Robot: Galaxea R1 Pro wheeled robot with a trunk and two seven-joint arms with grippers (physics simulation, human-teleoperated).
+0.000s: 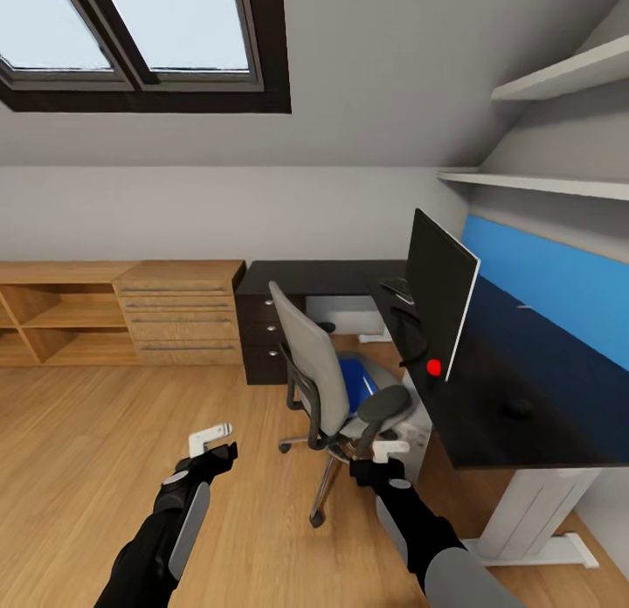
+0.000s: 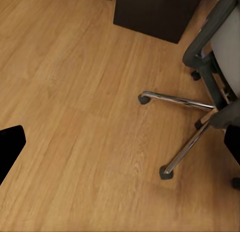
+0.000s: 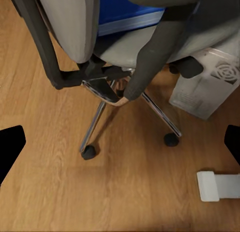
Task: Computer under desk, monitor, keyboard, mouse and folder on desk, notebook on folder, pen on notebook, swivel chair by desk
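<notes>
The swivel chair (image 1: 325, 379) stands on the floor beside the black desk (image 1: 542, 416), its grey back turned to me. On its seat lies the blue folder (image 1: 356, 383), also seen in the right wrist view (image 3: 125, 14). The monitor (image 1: 441, 300) stands on the desk, with the keyboard (image 1: 398, 288) behind it and the dark mouse (image 1: 520, 408) nearer me. The white computer (image 1: 418, 433) sits under the desk. My left gripper (image 1: 212, 440) hangs open over bare floor. My right gripper (image 1: 387, 449) is open just short of the chair's armrest (image 1: 383, 404). The notebook and pen are out of view.
Low light-wood cabinets (image 1: 179, 311) and open shelving (image 1: 44, 320) line the back wall. The dark drawer unit (image 1: 262, 337) stands behind the chair. The chrome chair legs (image 2: 180, 101) spread over the floor, and the white desk foot (image 3: 220, 186) lies near the computer (image 3: 205, 89). Wooden floor stretches out to the left.
</notes>
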